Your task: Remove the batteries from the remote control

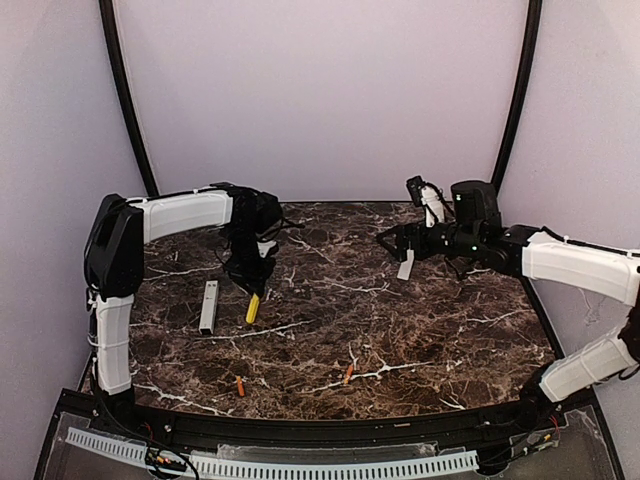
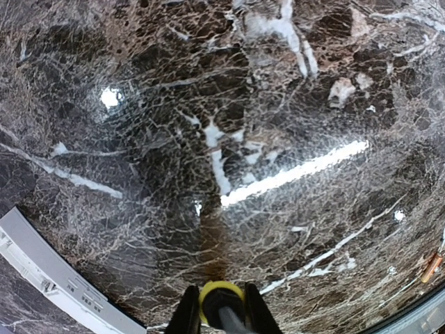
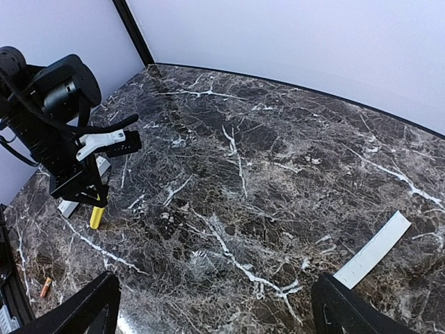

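Your left gripper (image 1: pixel 250 287) is clamped on the yellow tool (image 1: pixel 253 308); the remote control (image 1: pixel 208 306) lies just left of it, lengthwise up the frame. The batteries (image 1: pixel 240 386) sit loose at lower centre. The right gripper (image 1: pixel 400 240), spread and empty, is well apart at upper right.

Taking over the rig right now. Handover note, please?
Left gripper: shut on the yellow-handled tool, which points down beside the remote control.
Right gripper: open, empty, hovering near the white cover strip.
Batteries: both out of the remote, lying apart near the front edge of the table, the second further right.
Done: cover off, both batteries out.
Left: probably just putting the tool down and backing the arms off.
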Controlling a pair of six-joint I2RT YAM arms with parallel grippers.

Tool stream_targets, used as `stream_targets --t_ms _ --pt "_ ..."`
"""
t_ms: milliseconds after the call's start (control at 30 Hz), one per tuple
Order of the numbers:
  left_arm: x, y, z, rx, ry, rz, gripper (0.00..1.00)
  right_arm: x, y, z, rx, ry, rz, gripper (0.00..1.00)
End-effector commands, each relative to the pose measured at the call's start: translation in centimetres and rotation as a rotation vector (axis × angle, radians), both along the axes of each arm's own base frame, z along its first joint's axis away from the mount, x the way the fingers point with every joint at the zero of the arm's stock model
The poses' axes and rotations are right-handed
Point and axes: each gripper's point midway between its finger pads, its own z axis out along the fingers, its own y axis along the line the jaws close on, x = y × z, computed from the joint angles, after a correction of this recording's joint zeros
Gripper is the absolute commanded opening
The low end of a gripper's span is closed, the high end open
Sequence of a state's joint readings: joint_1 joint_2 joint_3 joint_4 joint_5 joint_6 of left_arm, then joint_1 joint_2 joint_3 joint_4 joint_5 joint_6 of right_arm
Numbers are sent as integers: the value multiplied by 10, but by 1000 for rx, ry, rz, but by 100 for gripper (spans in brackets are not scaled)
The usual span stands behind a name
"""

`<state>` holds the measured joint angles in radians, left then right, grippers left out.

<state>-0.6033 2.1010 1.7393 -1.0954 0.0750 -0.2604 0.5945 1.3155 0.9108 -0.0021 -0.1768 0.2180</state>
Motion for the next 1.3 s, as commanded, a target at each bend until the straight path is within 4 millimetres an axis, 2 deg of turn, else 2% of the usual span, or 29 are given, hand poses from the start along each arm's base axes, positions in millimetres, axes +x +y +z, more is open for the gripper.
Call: stream_targets --t_ms 0,267,600,733,867,1033,1067,1167,1267 --pt "-2 17 -3 47 19 11 3 2 0 -14 -20 17 5 94" --pt "-3 29 -23 60 57 61 8 7 5 -18 -27 18 17 94" --pt "2 42 -45 89 59 148 10 9 6 -22 -36 22 22 94" --pt "5 53 -48 139 26 210 16 8 6 -22 -38 22 21 94" --pt "5 54 -49 132 11 274 21 8 6 -20 -36 18 21 94" --pt "3 52 -47 110 1 311 41 8 4 -20 -42 13 16 95" --pt "2 53 -48 110 0 313 49 8 4 -19 -41 12 16 95" --pt "3 52 -42 93 -23 312 58 7 3 -20 -44 14 14 95" --pt "9 47 -27 49 -62 309 65 8 2 -18 -44 8 10 95"
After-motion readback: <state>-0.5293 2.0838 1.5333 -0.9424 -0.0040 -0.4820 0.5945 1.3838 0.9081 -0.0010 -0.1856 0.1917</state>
